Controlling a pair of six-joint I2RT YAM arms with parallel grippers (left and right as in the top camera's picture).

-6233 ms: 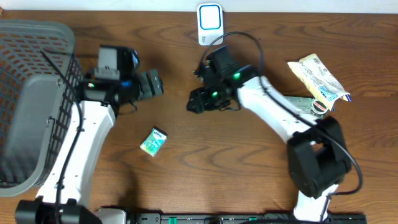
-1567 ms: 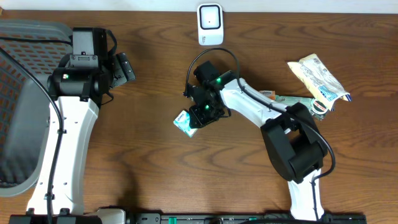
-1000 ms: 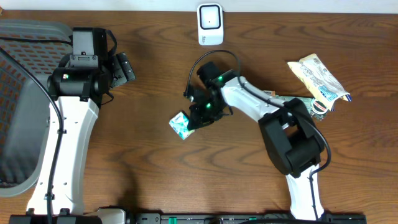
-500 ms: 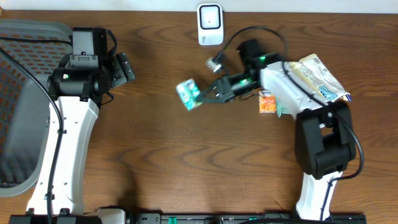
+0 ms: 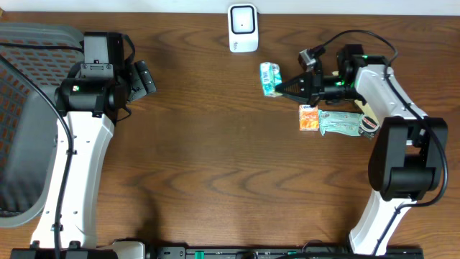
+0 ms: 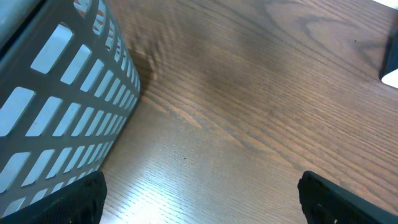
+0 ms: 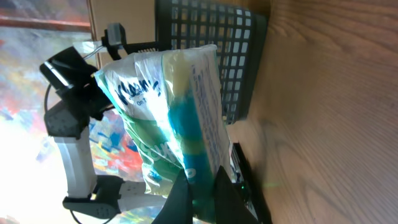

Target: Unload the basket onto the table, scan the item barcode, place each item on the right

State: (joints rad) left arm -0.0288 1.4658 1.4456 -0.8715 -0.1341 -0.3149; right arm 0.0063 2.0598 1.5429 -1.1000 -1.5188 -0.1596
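The basket [image 5: 25,144] ran off the overhead's left edge, and the left gripper [image 5: 144,80] showed only two fingertips [image 6: 351,199] at its wrist picture's bottom edge. Print on the packet [image 5: 269,78] was too small to read overhead

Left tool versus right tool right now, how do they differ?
The left tool is open and empty; the right tool is shut on the green packet. The left tool sits by the grey basket; the right tool is near the white scanner. Both are black.
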